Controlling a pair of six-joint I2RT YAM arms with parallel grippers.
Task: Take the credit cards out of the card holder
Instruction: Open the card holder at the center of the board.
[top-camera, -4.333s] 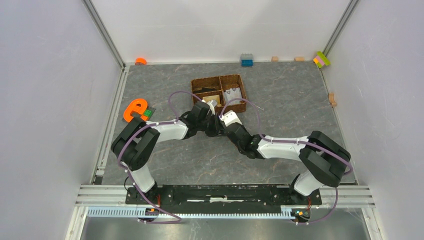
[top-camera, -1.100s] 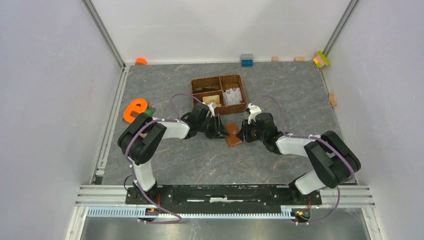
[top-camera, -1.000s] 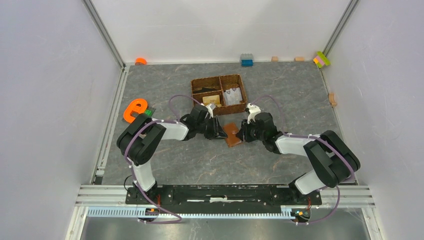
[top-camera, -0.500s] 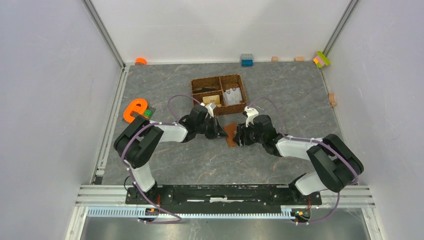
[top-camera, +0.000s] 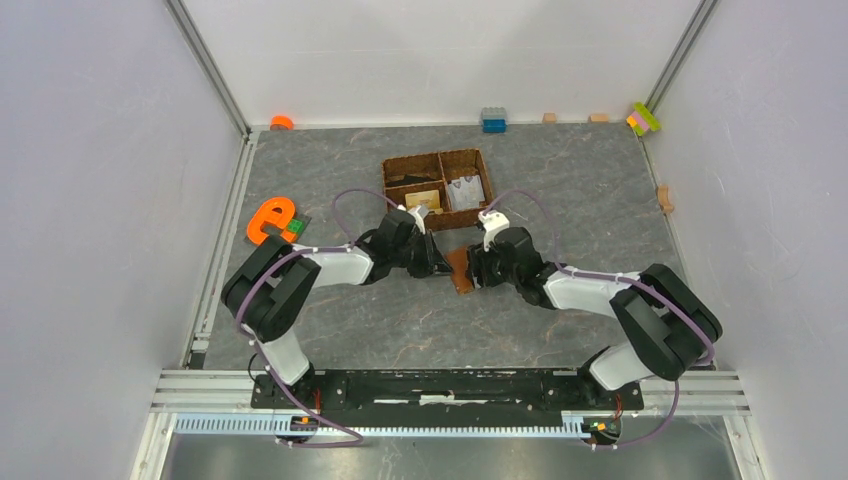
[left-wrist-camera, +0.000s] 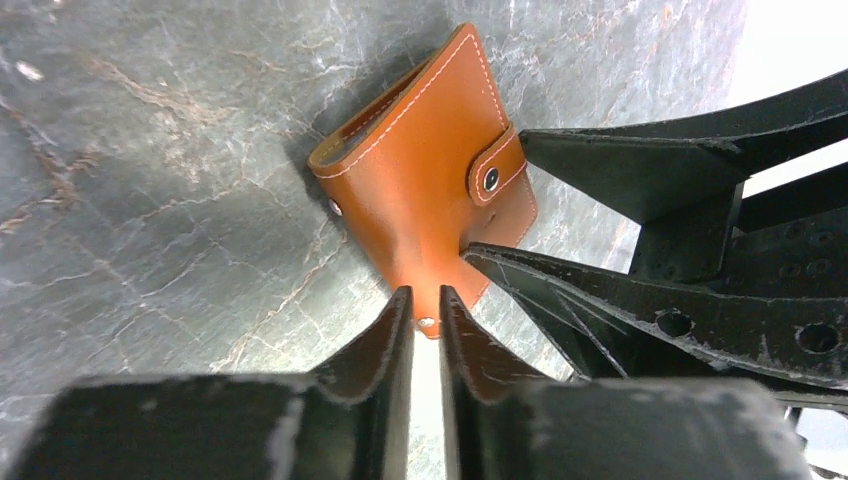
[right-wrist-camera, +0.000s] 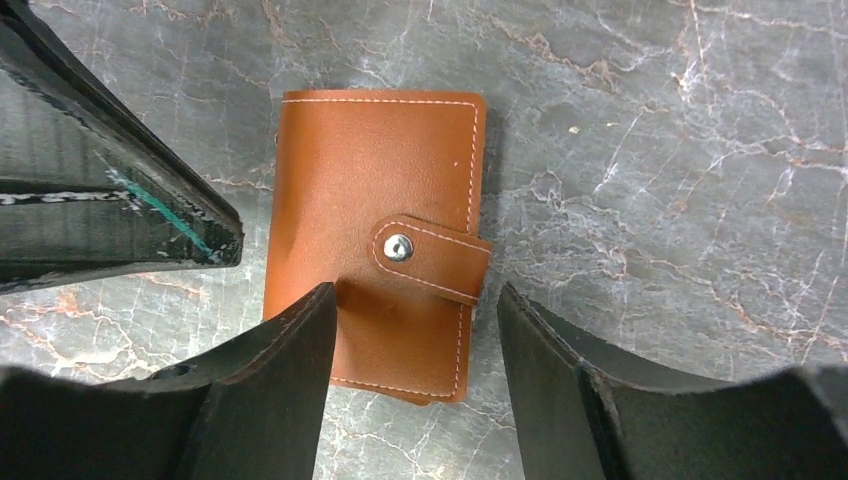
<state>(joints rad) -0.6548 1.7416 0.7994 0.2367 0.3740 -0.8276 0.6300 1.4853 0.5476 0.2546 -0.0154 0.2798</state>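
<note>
The right gripper (right-wrist-camera: 415, 293) stands wide open astride the card holder (right-wrist-camera: 370, 170) and has hold of nothing. In its wrist view, one fingertip at 7 o'clock lies over the leather. The other, at 5 o'clock, lies over the grey marbled table (right-wrist-camera: 650, 150) just past the holder's edge. The snap strap (right-wrist-camera: 430, 258) sits between them, buttoned down, so the holder is folded closed and lies flat.

The left gripper (left-wrist-camera: 426, 300) has its jaws drawn almost together, with only a thin slit between them. The holder's near edge shows in that slit at the tips. Whether the jaws pinch it or only sit over it cannot be told. In the right wrist view, these fingers come in from 9 o'clock and end just beside the holder's long side.

From above, the holder lies near the table's middle, with the left gripper at its 9 o'clock and the right at its 3 o'clock. A brown woven basket (top-camera: 436, 160) stands near it at 12 o'clock. A gold-tan flat piece (top-camera: 423, 198) lies in the basket's near-left compartment and a pale grey one (top-camera: 465, 190) in its right compartment, both too small to identify. An orange letter e (top-camera: 270, 220) lies well apart at 9 o'clock.
</note>
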